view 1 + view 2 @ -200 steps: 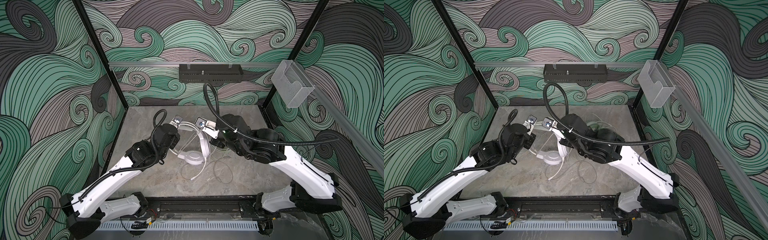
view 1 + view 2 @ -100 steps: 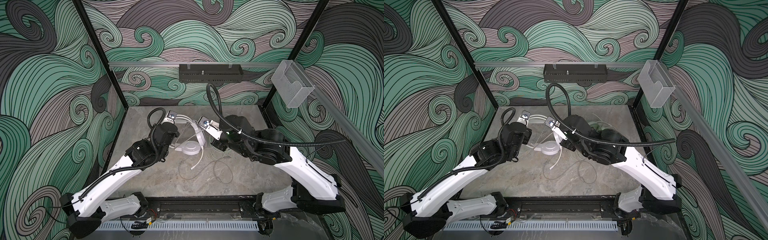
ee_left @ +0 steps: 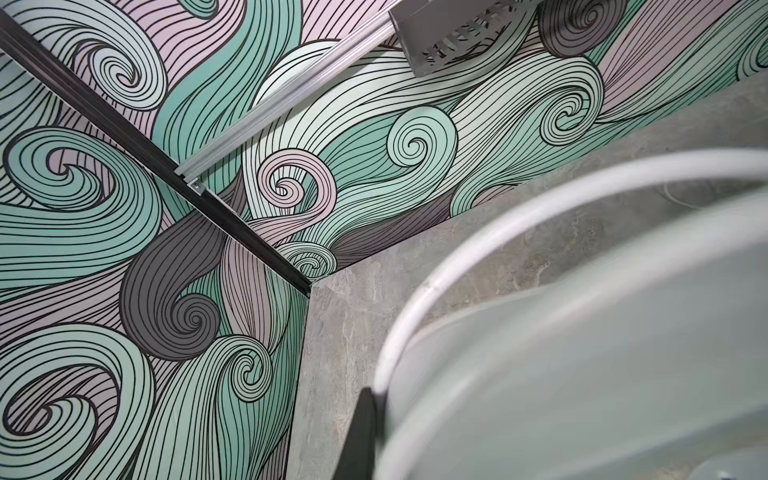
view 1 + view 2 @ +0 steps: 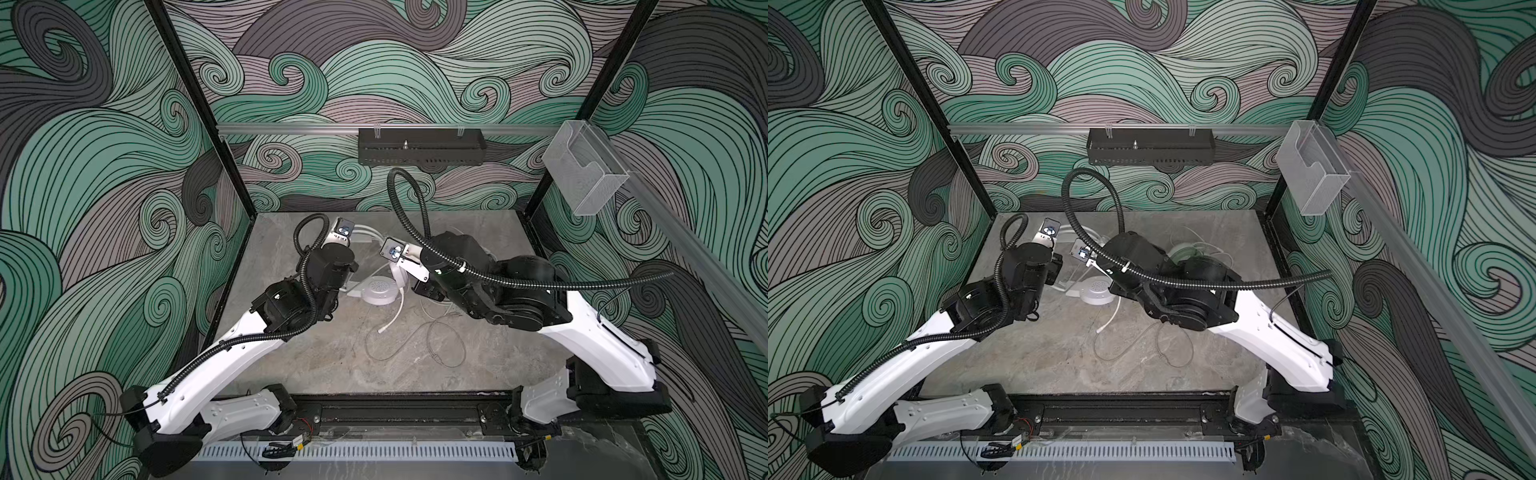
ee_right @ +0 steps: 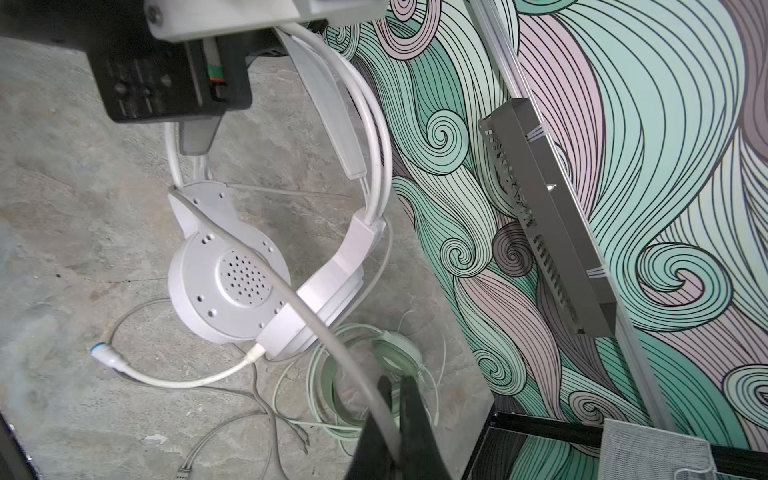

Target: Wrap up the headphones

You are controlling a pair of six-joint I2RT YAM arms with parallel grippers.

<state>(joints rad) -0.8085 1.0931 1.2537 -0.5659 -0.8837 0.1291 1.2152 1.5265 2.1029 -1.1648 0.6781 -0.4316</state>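
Floor of the cell: a grey marbled stone-look tabletop [image 4: 332, 365], matt, walled on 3 sides by panels printed with green, mauve and charcoal swirls [image 4: 374, 83]. 2 black frame posts [image 4: 199, 124] stand at the back corners. An aluminium rail [image 4: 291, 128] runs along the back wall and carries a black perforated tray [image 4: 419, 146]. A grey wire-mesh holder [image 4: 582, 174] hangs on the right-hand rail. Along the front edge runs a black base track [image 4: 395, 411], with a white slotted duct [image 4: 374, 451] before it. The white headset [image 4: 377, 291] is mid-table toward the back, between the 2 wrists, with a perforated earcup face up. The left gripper [image 5: 197, 143] is closed onto its headband [image 5: 374, 166] just above that earcup. Whether the earcups clear the stone, cannot tell. The right gripper [image 5: 395, 399] is pinched together on the grey cable [image 5: 257, 266], which runs taut across the earcup to the jaws. Slack cable loops [image 4: 415, 345] lie on the stone nearer the front. The mint green headset [image 5: 365, 361] lies flat by the back right corner with its own cable in loops about it. In a top view [image 4: 1183, 251] it is partly behind the right arm.
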